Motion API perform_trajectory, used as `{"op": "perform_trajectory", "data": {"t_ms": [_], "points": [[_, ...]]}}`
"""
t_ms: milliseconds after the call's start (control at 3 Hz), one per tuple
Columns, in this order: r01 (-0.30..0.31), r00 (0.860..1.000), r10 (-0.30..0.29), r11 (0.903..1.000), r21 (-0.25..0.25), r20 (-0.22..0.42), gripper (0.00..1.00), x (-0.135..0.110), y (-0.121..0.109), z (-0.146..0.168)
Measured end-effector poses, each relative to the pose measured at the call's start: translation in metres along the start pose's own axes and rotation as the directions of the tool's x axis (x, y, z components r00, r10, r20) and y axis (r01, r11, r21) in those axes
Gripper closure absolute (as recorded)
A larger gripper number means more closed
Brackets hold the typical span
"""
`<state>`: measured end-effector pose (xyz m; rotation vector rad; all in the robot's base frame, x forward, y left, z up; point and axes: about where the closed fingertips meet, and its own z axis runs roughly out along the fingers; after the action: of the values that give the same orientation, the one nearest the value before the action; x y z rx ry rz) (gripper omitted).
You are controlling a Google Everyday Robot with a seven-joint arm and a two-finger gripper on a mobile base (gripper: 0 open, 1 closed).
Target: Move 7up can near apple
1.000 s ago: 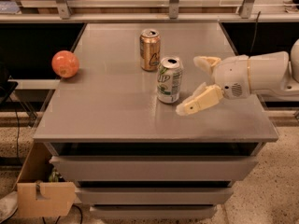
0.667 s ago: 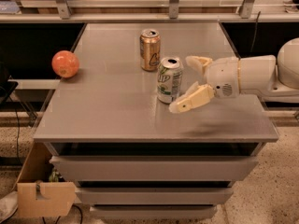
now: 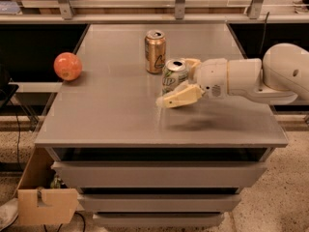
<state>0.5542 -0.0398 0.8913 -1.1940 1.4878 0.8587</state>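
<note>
The 7up can (image 3: pixel 171 76), silver-white with green lettering, stands upright near the middle of the grey table (image 3: pixel 116 120). My gripper (image 3: pixel 175 82) reaches in from the right and straddles it. One cream finger (image 3: pixel 181 96) lies in front of the can's lower part, the other behind its right side. The fingers are open around the can, which still rests on the table. The apple (image 3: pixel 67 65), orange-red, lies near the table's left edge, well left of the can.
A gold-brown can (image 3: pixel 155 51) stands upright just behind and left of the 7up can. My white arm (image 3: pixel 260 76) spans the table's right side. A cardboard box (image 3: pixel 46 204) sits on the floor at the lower left. A shelf rail runs behind the table.
My gripper has moved left, from beside the 7up can to straddling it. The cans and the apple have not moved.
</note>
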Motion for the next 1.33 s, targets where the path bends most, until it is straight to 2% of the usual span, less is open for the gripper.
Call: {"op": "perform_trajectory", "data": {"t_ms": [667,1000,1333], "points": [[0.003,0.999,-0.001,0.9987,-0.051,0.05,0.64,-0.004,0.002,0.018],[0.027,0.998,-0.023,0.9973,-0.068,0.058,0.88,-0.022,0.002,0.014],[0.067,0.996,-0.061,0.9942,-0.084,0.069,1.0,-0.054,-0.002,0.006]]}}
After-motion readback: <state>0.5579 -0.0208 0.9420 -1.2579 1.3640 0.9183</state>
